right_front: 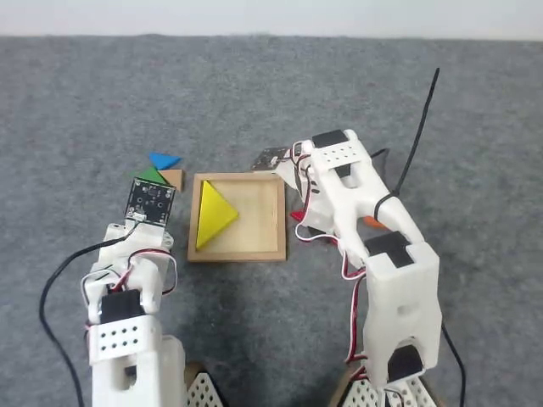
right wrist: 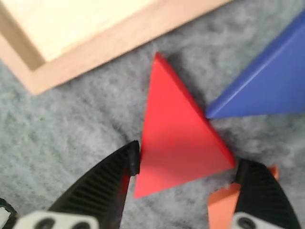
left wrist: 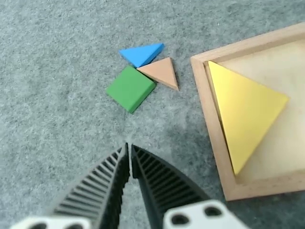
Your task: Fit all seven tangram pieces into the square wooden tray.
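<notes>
Red triangle (right wrist: 178, 138), mid-frame right of the tray (right_front: 237, 254), lay between the right gripper's (right wrist: 189, 160) wide-spread fingers (right wrist: 114, 176). Squeezing its edges squarely, clear of the blue piece (right wrist: 267, 81), seemed advisable; left gripper (left wrist: 128, 151) sat pinched together.

Pieces masked by arms and cropped by edges

High view: right of centre the right arm (right_front: 356, 195) covers all but slivers of the red triangle (right_front: 297, 215) and orange piece (right_front: 371, 222); upper left, a camera board (right_front: 151, 200) hides part of the green square (right_front: 151, 175). The right wrist view's edge crops the blue piece (right wrist: 267, 81) and tray (right wrist: 119, 33); the orange piece's shape cannot be told.
</notes>
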{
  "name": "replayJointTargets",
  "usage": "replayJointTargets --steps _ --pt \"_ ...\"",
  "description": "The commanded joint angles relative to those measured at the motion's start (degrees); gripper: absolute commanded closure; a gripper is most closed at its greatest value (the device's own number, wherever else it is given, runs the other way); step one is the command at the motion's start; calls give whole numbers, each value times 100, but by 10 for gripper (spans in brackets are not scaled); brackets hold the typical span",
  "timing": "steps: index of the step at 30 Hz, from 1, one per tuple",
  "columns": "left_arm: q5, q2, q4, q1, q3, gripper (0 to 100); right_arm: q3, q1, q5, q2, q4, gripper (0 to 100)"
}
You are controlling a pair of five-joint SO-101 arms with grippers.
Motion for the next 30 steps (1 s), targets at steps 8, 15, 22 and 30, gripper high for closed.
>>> replayJointTargets --steps 8,15,22,30 --pt "-53 -123 -79 9 -57 987 -343 -295 149 31 -48 659" --pt "-53 -123 -79 9 -57 987 -316 -295 158 40 -101 663" --pt "-53 -123 -79 9 -57 987 -316 -154 149 224 -110 774" --pt "-53 -123 -79 9 -57 987 -334 -163 158 233 -66 801"
